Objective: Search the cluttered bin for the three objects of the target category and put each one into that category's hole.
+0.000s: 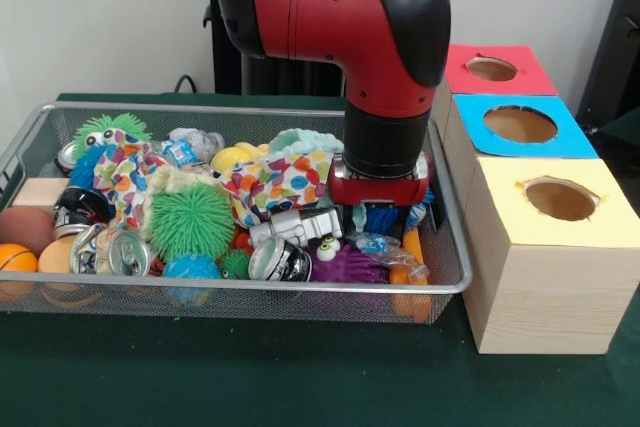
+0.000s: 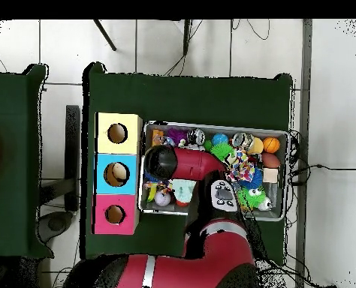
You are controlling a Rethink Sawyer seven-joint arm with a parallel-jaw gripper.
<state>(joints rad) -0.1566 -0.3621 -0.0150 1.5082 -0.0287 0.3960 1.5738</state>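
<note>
The bin (image 1: pixel 250 287) is a silver wire mesh basket packed with toys, cans and balls; it also shows in the overhead view (image 2: pixel 211 125). My gripper (image 1: pixel 380 219) is down in the bin's right end, among the clutter. It sits right at a blue spiky toy (image 1: pixel 383 215), with an orange piece (image 1: pixel 412 247) and a purple toy (image 1: pixel 345 265) beside it. The clutter hides how the gripper stands. In the overhead view the arm (image 2: pixel 173 161) covers it. Three wooden boxes with holes stand right of the bin: red top (image 1: pixel 495 69), blue top (image 1: pixel 520 125), yellow top (image 1: pixel 560 199).
In the bin lie a green spiky ball (image 1: pixel 190 219), crushed cans (image 1: pixel 122 250) (image 1: pixel 280 259), a polka-dot cloth (image 1: pixel 285 185), a wooden block (image 1: pixel 40 192), an orange ball (image 1: pixel 15 257) and a brown ball (image 1: pixel 25 227). Green cloth (image 1: pixel 300 377) covers the table.
</note>
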